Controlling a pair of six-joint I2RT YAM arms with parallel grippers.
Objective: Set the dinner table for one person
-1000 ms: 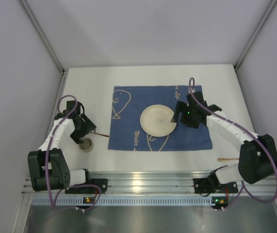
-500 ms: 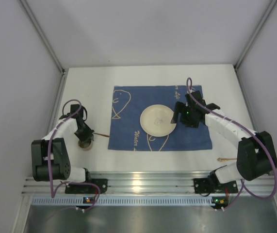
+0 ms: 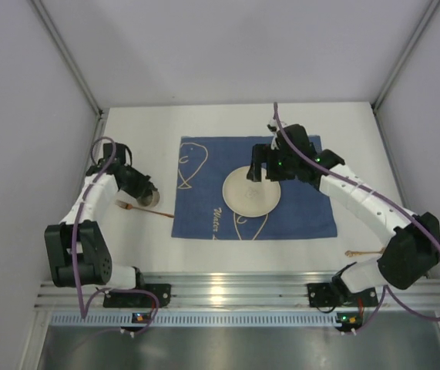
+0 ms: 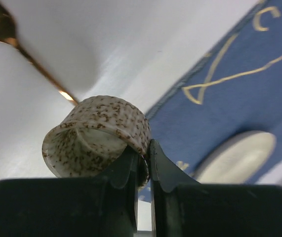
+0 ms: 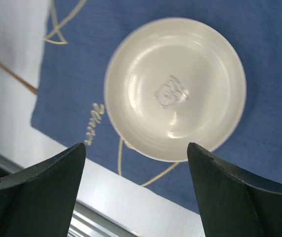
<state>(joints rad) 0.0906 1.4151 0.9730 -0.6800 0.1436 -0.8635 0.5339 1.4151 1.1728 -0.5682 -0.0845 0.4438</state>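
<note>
As the top view shows, the white table (image 3: pixel 343 139) carries a blue placemat (image 3: pixel 304 208) bearing a plate (image 3: pixel 250 193), with the right pincer (image 3: pixel 264 166) over the plate's far edge and the left pincer (image 3: pixel 144 191) left of the placemat. Left wrist view: the left pincer clenches the wall of a speckled cup (image 4: pixel 96 136), a gold utensil (image 4: pixel 27 54) lying beyond. Right wrist view: the right pincer stands released, fingers (image 5: pixel 37 187) wide above the plate.

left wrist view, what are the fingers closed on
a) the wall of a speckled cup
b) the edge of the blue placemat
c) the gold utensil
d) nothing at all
a: the left gripper has its fingers pinched on the wall of the speckled cup, while the gold utensil lies apart on the dinner table behind it.
</note>
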